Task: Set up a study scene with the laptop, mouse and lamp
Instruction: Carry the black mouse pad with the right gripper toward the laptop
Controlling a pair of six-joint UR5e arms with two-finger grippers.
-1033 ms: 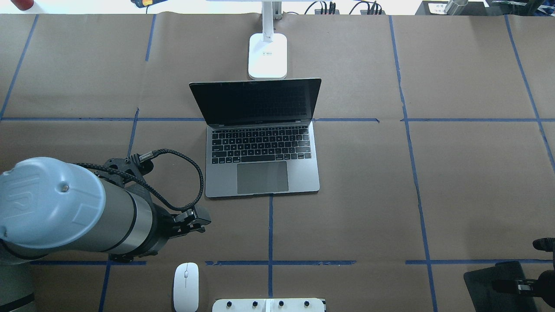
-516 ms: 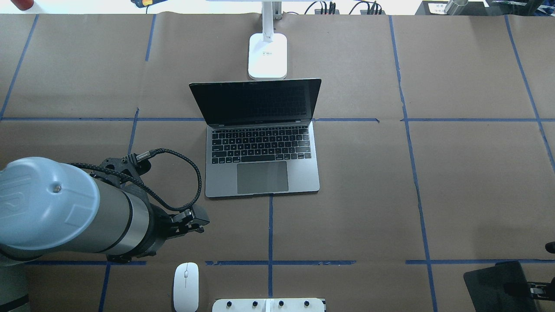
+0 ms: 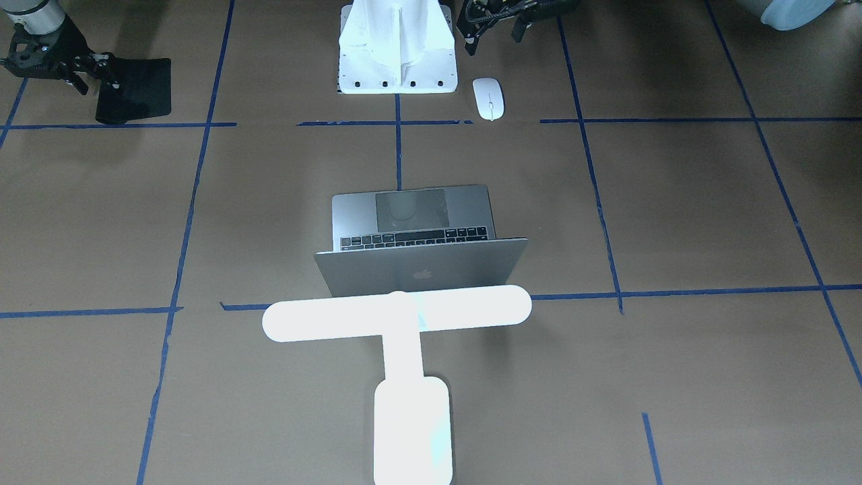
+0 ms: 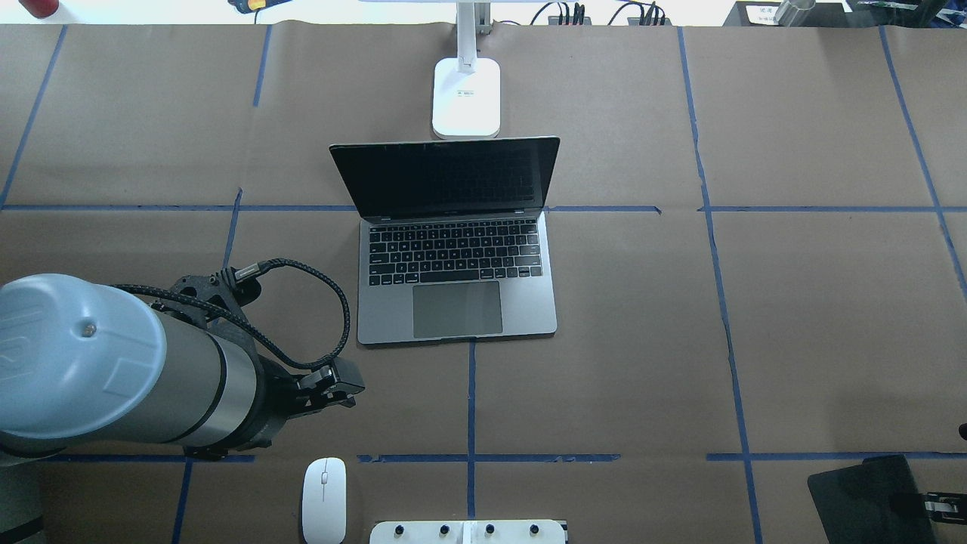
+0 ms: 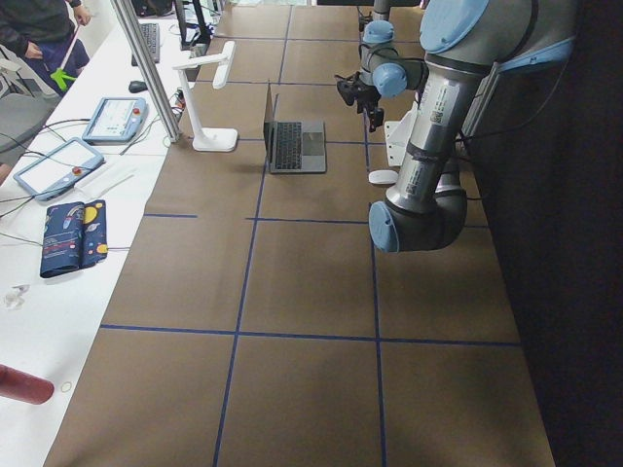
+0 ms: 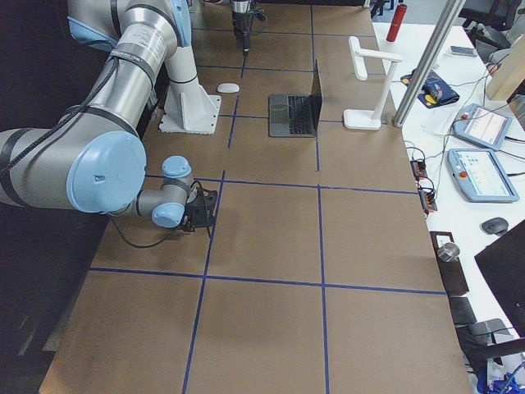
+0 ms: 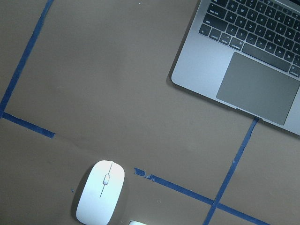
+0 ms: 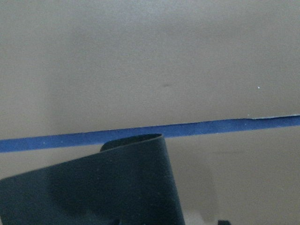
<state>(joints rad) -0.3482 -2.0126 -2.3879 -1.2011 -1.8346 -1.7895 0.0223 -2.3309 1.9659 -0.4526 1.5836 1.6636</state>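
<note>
Left hand (image 3: 493,38), open and empty, had stayed near the ungrasped mouse (image 4: 324,499); right hand (image 4: 935,505), grip indiscernible, had retreated to the pad's (image 4: 861,495) edge.

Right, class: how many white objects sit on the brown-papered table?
3: the lamp beyond the laptop, the mouse near the robot's edge, and the pedestal beside the mouse. None seems hidden.

You've a matt, brown-papered worktop (image 4: 642,340), a brushed-metal laptop (image 4: 529,313), a glossy white plastic mouse (image 4: 324,495) and a matt black pad (image 4: 857,491).
</note>
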